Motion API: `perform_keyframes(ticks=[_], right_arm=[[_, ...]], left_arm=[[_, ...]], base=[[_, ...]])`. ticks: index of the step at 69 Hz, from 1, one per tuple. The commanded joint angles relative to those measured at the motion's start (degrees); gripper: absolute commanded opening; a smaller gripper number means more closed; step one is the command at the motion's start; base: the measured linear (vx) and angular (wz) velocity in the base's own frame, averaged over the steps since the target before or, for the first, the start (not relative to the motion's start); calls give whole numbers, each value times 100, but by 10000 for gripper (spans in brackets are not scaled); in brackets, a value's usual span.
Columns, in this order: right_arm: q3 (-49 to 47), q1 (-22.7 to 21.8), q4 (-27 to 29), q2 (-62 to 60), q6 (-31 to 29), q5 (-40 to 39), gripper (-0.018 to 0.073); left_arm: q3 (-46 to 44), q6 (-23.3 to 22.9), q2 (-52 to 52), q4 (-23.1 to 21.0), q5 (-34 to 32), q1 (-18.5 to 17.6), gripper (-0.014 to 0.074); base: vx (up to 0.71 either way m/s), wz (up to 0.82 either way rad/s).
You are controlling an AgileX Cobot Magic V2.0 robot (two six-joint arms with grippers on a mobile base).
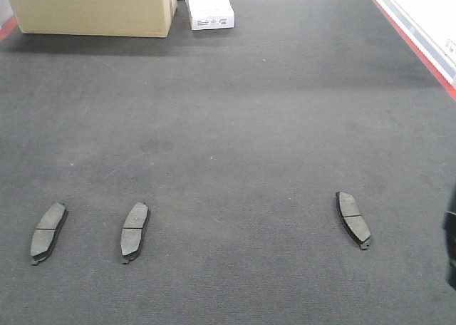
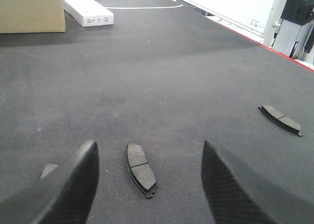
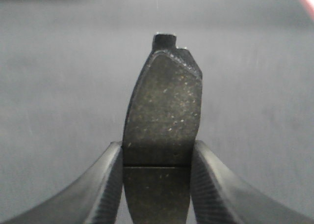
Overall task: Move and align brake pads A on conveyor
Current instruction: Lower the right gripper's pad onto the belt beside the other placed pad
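Three brake pads A lie flat on the dark conveyor [image 1: 235,125]: one at the left [image 1: 49,232], one beside it [image 1: 135,231], and one at the right [image 1: 353,219]. In the left wrist view, my left gripper [image 2: 149,182] hangs open above the belt. The second pad [image 2: 141,169] lies between its fingers without touching them. The left finger [image 2: 73,184] partly hides the leftmost pad [image 2: 48,170], and the right pad [image 2: 280,119] lies farther off. My right gripper [image 3: 157,153] is shut on another brake pad [image 3: 164,101], held at its groove and raised off the belt.
A cardboard box [image 1: 92,8] and a long white box [image 1: 209,8] stand at the belt's far end. A red edge strip [image 1: 417,50] runs along the right side. A dark part of the right arm [image 1: 451,239] shows at the right edge.
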Motion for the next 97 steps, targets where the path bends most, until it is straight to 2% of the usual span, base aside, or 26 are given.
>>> perform_keyframes(ticks=[1, 20, 39, 46, 57, 73, 80, 85, 97], right_arm=[[-582, -23, 40, 759, 4, -143, 7], [-1578, -23, -7, 3263, 286, 582, 15], [-2344, 41, 71, 4982, 443, 831, 41], [-2582, 388, 31, 5432, 526, 857, 46], [-3106, 1089, 41, 6175, 1276, 828, 50], [-4029, 1647, 82, 7024, 1791, 1233, 78], [-4392, 1797, 154, 7328, 1796, 1313, 113], [-4588, 1797, 429, 7547, 1781, 1413, 161], [-4737, 1786, 568, 7953, 1783, 1618, 342]], left_arm=[[-125, 3, 73, -6, -384, -27, 451], [-125, 3, 73, -6, -384, -27, 451], [-125, 3, 73, -6, -384, -27, 451], [-125, 3, 73, -6, -384, -27, 451], [-125, 3, 73, -6, -384, -27, 451], [-125, 3, 73, -6, -384, -27, 451], [-125, 3, 73, -6, -384, -27, 451], [-125, 3, 73, -6, -384, -27, 451], [-125, 3, 73, -6, -384, -27, 451]], base=[[0, 0], [0, 0], [0, 0], [0, 0], [0, 0], [0, 0], [0, 0], [0, 0], [0, 0]])
